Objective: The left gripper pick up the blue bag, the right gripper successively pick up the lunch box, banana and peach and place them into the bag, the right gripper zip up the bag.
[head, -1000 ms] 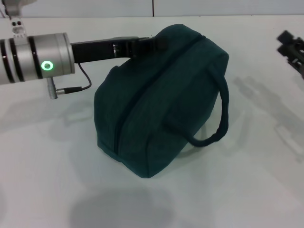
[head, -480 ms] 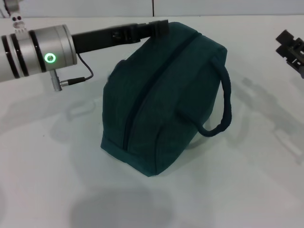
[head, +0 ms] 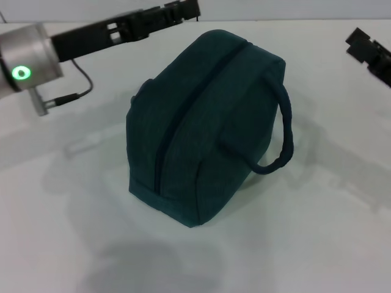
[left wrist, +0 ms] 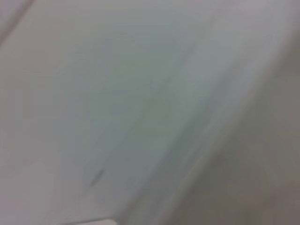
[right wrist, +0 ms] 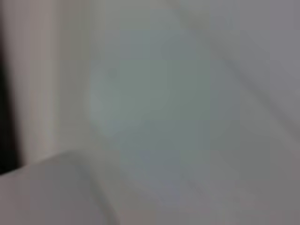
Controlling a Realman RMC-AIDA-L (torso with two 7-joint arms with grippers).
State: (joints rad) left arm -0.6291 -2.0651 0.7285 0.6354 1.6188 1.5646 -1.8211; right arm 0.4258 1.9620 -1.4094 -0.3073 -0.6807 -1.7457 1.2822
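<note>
The blue bag (head: 208, 128) rests on the white table (head: 67, 232) in the head view, its zip (head: 183, 116) running closed along the top. One loop handle (head: 285, 131) hangs out on its right side. My left gripper (head: 183, 10) hovers above and behind the bag's top left, apart from the fabric and holding nothing. At the far right edge my right gripper (head: 368, 49) hangs well away from the bag. The lunch box, banana and peach are out of view. Both wrist views show only pale blur.
The left arm's silver wrist with a green light (head: 22, 73) and a dangling cable (head: 67, 96) reach in from the upper left. White tabletop surrounds the bag. A pale wall runs along the back.
My left gripper has lifted off the bag's top and drawn back to the upper left. The bag has settled a little. My right gripper has shifted slightly upward.
</note>
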